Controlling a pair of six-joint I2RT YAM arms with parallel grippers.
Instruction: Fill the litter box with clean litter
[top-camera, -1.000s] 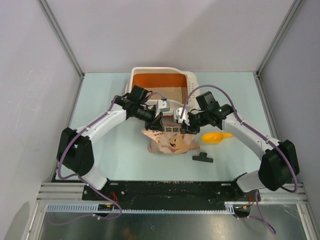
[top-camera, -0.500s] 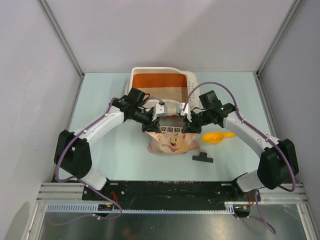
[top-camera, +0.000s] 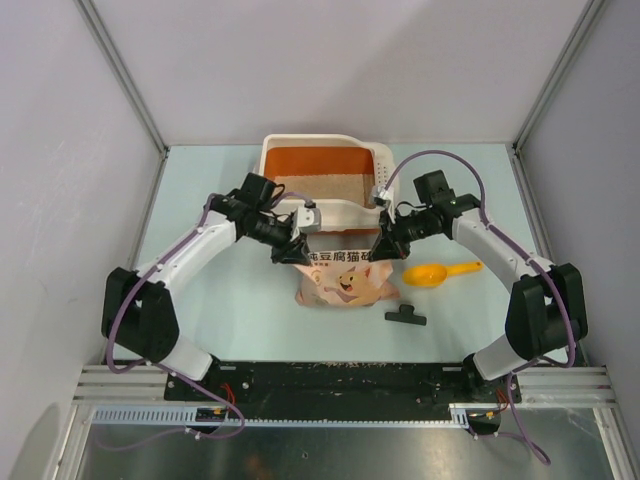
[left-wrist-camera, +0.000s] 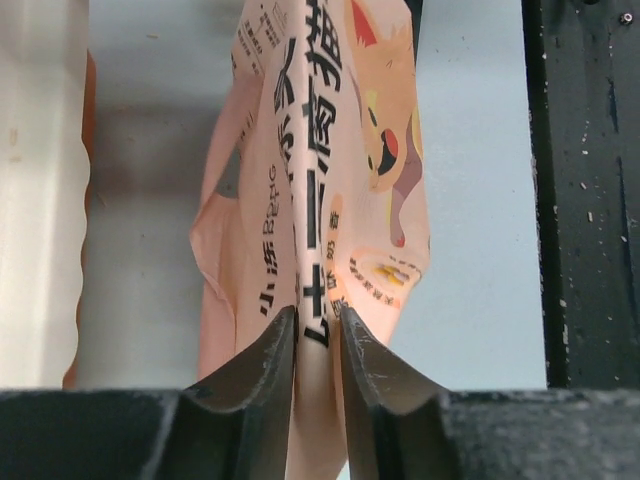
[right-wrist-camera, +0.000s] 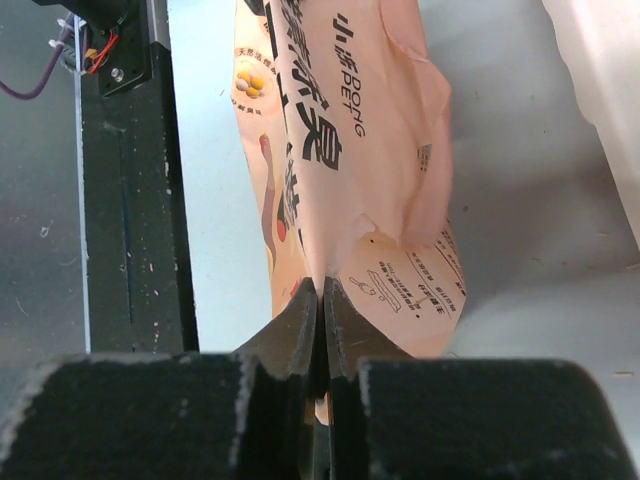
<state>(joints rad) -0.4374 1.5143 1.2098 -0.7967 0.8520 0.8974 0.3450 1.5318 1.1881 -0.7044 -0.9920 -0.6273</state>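
The pink bag (top-camera: 343, 283) is held by its top corners, just in front of the litter box (top-camera: 340, 213) at the far side of the table (top-camera: 220, 310). The left gripper (top-camera: 290, 252) is slightly open around the bag's left corner and the right gripper (top-camera: 385, 247) is closed tight on its right corner. Some clean litter (top-camera: 325, 186) is seen inside the box, and an orange scoop (top-camera: 435, 273) is laid to the bag's right
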